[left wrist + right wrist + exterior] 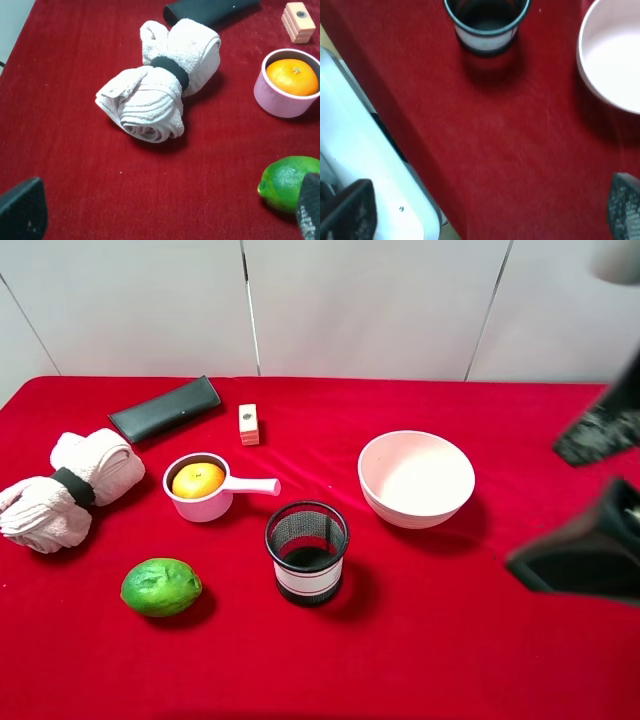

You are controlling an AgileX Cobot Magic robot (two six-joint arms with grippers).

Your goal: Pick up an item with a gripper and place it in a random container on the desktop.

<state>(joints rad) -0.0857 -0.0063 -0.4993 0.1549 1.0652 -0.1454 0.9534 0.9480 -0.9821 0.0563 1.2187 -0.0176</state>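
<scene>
Orange item (198, 480) inside pink container (205, 502), red desktop (450, 640)

Right gripper (585, 505) shows in the exterior high view as blurred black wedge-shaped fingers, matte, upper one with a greyish speckled face. In the right wrist view the fingertips (623, 207) are black and finely textured, with blunt squared ends. Left gripper (165, 212) looks the same: two dark fingertips (22, 210) at the frame corners, one charcoal and smooth-edged, the other with a grainy mesh-like surface.
</scene>
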